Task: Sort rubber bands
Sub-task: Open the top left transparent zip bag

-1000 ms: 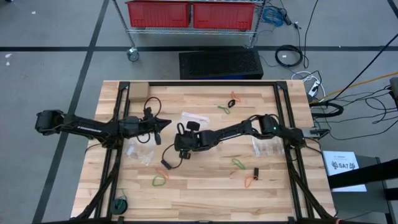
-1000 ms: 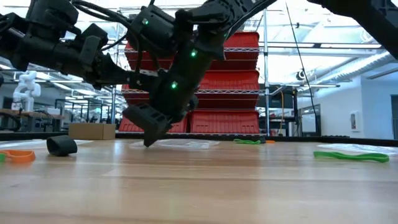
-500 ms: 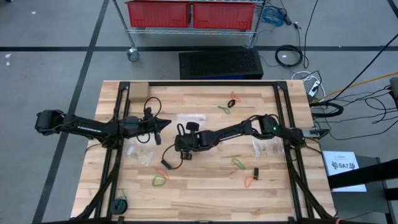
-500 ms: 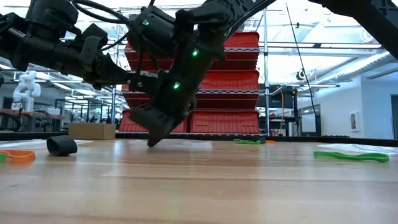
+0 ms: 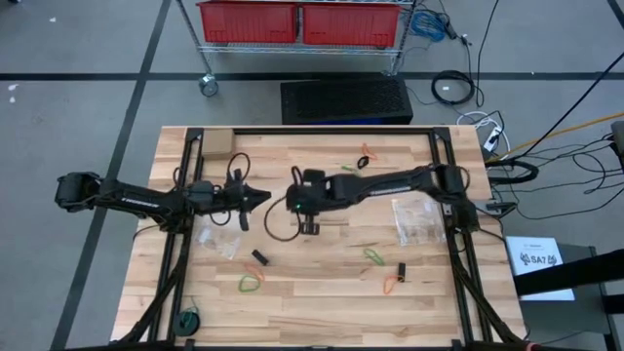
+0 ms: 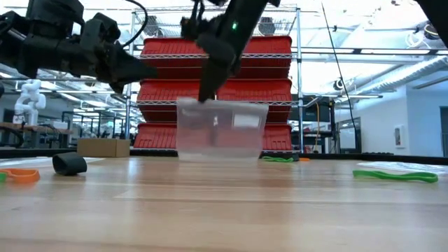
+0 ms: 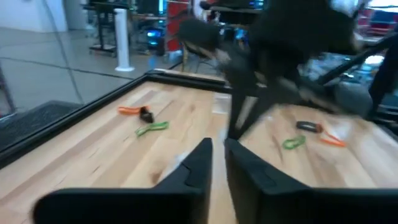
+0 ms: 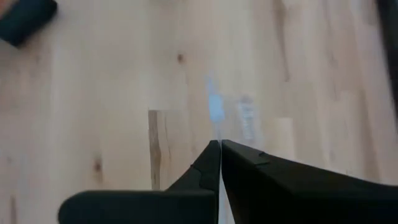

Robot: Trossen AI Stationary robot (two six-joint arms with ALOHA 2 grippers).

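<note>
Orange and green rubber bands (image 5: 252, 284) lie low in the high view, near a small black band (image 5: 259, 257). More bands, a green one (image 5: 372, 256) and an orange one with a black one (image 5: 395, 276), sit lower right. Mid frame, the right gripper (image 6: 204, 98) is pinched tight on the top edge of a clear plastic zip bag (image 6: 221, 131), which hangs down to the wooden table (image 5: 322, 312). Left of it, the left gripper (image 5: 261, 197) hangs with its fingers a little apart, holding nothing. Farther up, three more bands (image 5: 358, 162) lie near the table's top edge.
</note>
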